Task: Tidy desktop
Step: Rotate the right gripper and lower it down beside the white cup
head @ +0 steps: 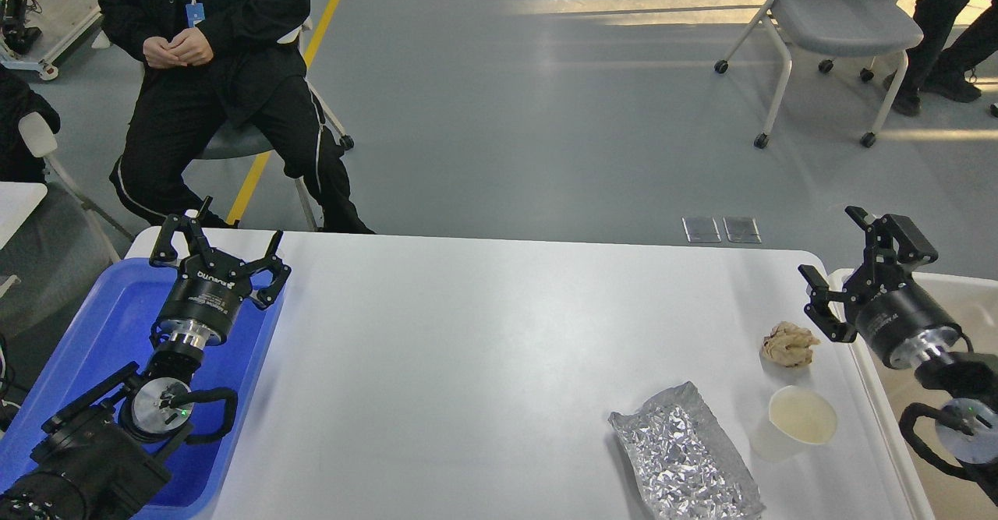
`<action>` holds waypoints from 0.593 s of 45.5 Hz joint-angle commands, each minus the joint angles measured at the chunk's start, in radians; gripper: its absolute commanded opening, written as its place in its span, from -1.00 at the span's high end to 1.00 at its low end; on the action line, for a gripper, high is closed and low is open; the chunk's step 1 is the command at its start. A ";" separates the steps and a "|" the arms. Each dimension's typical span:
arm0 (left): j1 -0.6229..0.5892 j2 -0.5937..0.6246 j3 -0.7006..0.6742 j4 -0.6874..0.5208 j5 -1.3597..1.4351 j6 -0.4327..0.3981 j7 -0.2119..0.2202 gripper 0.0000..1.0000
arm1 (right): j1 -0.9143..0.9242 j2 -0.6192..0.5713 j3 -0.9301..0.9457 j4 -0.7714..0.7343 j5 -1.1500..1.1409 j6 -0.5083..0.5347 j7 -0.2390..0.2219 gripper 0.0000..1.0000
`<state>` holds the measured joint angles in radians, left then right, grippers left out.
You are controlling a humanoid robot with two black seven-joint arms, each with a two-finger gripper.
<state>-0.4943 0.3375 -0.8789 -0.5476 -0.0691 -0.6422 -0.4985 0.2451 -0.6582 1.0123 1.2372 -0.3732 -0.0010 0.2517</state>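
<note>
The white desktop (468,348) fills the middle of the head view. On its right part lie a crumpled brown paper ball (789,344), a white paper cup (795,422) standing upright, and a crinkled foil pouch (684,454). My left gripper (220,245) is open and empty above the blue plastic tray (101,325) at the left edge. My right gripper (854,259) is open and empty, held above the right table edge, just up and right of the paper ball.
A cream-white bin (959,302) stands off the right edge under my right arm. A seated person in black (210,83) is behind the far left corner. A wheeled grey chair (834,29) stands far right.
</note>
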 commanded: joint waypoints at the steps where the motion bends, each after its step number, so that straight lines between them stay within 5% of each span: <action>1: -0.001 0.000 0.000 0.000 0.000 -0.001 0.000 -1.00 | 0.089 -0.164 -0.179 0.086 -0.139 0.006 -0.084 -1.00; 14: -0.001 0.000 0.000 0.000 0.000 -0.001 0.000 -1.00 | 0.266 -0.400 -0.465 0.179 -0.464 0.039 -0.094 -1.00; 27: 0.000 0.000 0.000 0.000 0.000 -0.001 0.000 -1.00 | 0.257 -0.480 -0.552 0.234 -0.739 0.050 -0.045 -1.00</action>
<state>-0.4946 0.3375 -0.8789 -0.5476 -0.0689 -0.6429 -0.4985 0.4745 -1.0478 0.5748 1.4166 -0.9015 0.0354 0.1751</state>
